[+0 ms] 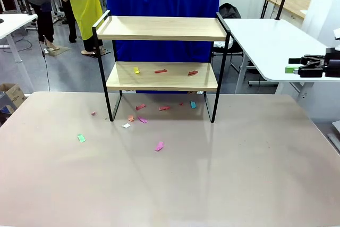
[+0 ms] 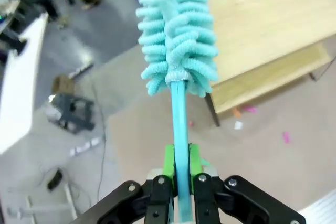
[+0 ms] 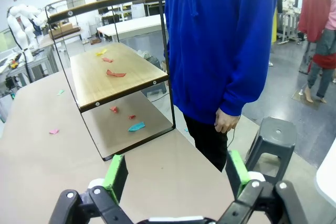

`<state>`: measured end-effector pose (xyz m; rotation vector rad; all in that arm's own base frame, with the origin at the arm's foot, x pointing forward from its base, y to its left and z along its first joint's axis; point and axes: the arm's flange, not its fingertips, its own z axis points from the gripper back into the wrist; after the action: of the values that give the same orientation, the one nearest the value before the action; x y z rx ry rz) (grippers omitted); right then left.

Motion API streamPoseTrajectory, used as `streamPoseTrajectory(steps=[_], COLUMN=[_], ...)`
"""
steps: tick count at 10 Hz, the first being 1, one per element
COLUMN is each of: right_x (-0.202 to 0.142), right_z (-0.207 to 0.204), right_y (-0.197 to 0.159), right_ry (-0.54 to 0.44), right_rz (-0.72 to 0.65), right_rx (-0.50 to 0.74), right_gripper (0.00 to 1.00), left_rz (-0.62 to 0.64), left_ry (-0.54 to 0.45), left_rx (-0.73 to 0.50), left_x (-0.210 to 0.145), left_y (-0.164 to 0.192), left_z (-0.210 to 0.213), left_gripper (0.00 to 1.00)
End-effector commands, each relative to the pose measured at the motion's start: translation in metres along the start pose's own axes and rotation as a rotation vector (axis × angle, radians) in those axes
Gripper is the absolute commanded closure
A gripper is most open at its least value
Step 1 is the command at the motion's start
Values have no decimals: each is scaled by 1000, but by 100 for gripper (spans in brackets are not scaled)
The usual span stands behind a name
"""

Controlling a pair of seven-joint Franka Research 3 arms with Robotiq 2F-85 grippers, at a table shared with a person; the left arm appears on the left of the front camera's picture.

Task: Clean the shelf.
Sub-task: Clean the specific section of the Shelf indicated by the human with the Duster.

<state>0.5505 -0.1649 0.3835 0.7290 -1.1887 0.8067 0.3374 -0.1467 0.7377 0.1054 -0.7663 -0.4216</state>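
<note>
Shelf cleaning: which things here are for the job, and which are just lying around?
For the job: small two-tier light-wood shelf with black metal frame; fluffy teal duster, clamped in the left gripper; coloured paper scraps on the shelf's lower board.
Just lying about: white side table; brown cardboard box on the floor; dark grey plastic stool.

We note shelf (image 1: 162,27): pale wood boards, black frame. On its lower board yellow scrap (image 1: 136,70), red scrap (image 1: 160,70). On beige worktop (image 1: 223,174) before shelf pink scrap (image 1: 159,146), green scrap (image 1: 81,138), white scrap (image 1: 126,125). Turquoise duster (image 2: 176,30). Left pincer (image 2: 181,156), right pincer (image 3: 176,174): black, green pads. Behind shelf, person (image 3: 220,40) in blue.
</note>
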Motion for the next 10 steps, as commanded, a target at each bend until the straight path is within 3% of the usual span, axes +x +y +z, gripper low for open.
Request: streamPoseTrajectory(steps=[1, 2, 3, 4, 6, 8, 10], right_x=[3, 3, 3, 3, 3, 3, 3], right_z=[-1, -1, -1, -1, -1, -1, -1], right_y=[1, 1, 1, 1, 1, 1, 1], right_ry=[-3, -3, -3, -3, -3, -3, -3], right_rz=[5, 5, 5, 5, 5, 5, 5], right_rx=[0, 0, 0, 0, 0, 0, 0], right_gripper=[0, 0, 0, 0, 0, 0, 0], left_rz=[-184, -235, -309, -453, -580, -798, -894], left_ry=[-82, -93, -42, -65, -24, 51, 191], left_rx=[-239, -308, -444, -464, -502, -477, -549], left_x=[-39, -46, -55, -60, -69, -86, -98], left_y=[25, 33, 31, 23, 18, 4, -5], left_z=[17, 24, 28, 30, 27, 10, -14], left_gripper=[87, 87, 87, 87, 87, 87, 87])
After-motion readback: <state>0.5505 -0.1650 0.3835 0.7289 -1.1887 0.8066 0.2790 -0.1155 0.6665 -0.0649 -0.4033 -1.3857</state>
